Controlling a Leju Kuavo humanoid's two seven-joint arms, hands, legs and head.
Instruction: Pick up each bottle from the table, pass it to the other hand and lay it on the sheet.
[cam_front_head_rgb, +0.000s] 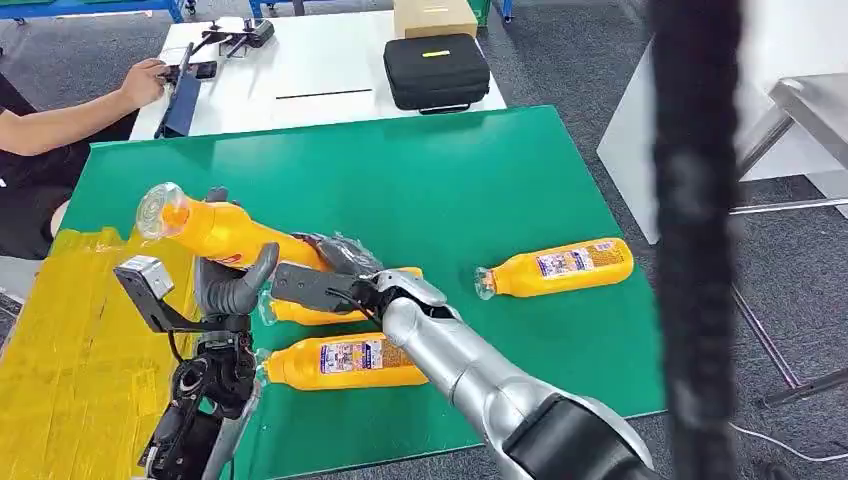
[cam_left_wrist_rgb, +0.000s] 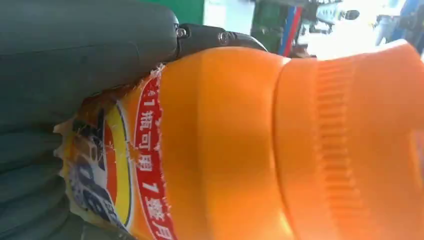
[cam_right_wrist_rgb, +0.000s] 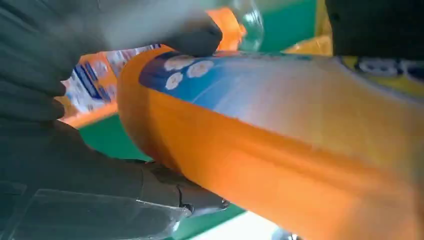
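Mid-handover: both hands on one orange bottle, held above the green surface.

Head view, left to right: yellow sheet (cam_front_head_rgb: 75, 350) at 8 o'clock; left hand (cam_front_head_rgb: 235, 285) gripping the raised bottle (cam_front_head_rgb: 225, 232), clear cap tilted toward 10 o'clock; right hand (cam_front_head_rgb: 335, 270) wrapped round its base end from 4 o'clock. Under the hands a second bottle (cam_front_head_rgb: 305, 313) is partly hidden; a third bottle (cam_front_head_rgb: 345, 362) lies toward 6 o'clock, a fourth bottle (cam_front_head_rgb: 560, 266) apart at 3 o'clock, all flat on the green surface (cam_front_head_rgb: 400, 170). Left wrist view adds the torn label edge and ribbed neck against the thumb. Right wrist view adds the fingers (cam_right_wrist_rgb: 195, 40) closed over the blue-printed label. A person's arm (cam_front_head_rgb: 80, 115) and a black case (cam_front_head_rgb: 436, 70) rest on the white table at 11–12 o'clock.
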